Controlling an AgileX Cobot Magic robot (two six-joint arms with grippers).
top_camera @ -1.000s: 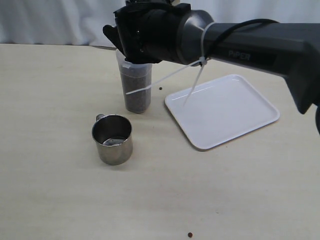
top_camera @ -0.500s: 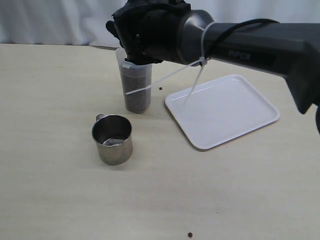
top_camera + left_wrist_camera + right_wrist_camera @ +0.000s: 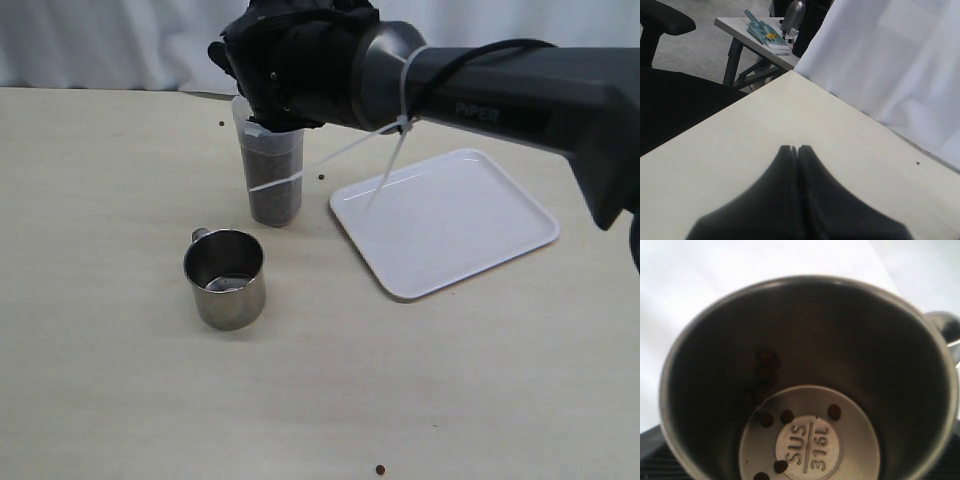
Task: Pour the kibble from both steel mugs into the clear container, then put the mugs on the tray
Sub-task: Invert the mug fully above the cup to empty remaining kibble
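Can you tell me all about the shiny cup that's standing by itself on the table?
The steel mug is a short, shiny metal cylinder with a small handle on its far left side. It stands upright with its open top facing up, and it looks empty inside, with a bright reflection at the bottom. It sits on the pale table, nearer the camera than the clear container and to the left of the white tray. Only the table touches it.

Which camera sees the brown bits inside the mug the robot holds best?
The right wrist view: it looks straight into the held mug, where a few kibble pellets lie. The exterior view hides that mug behind the arm; the left wrist view misses it.
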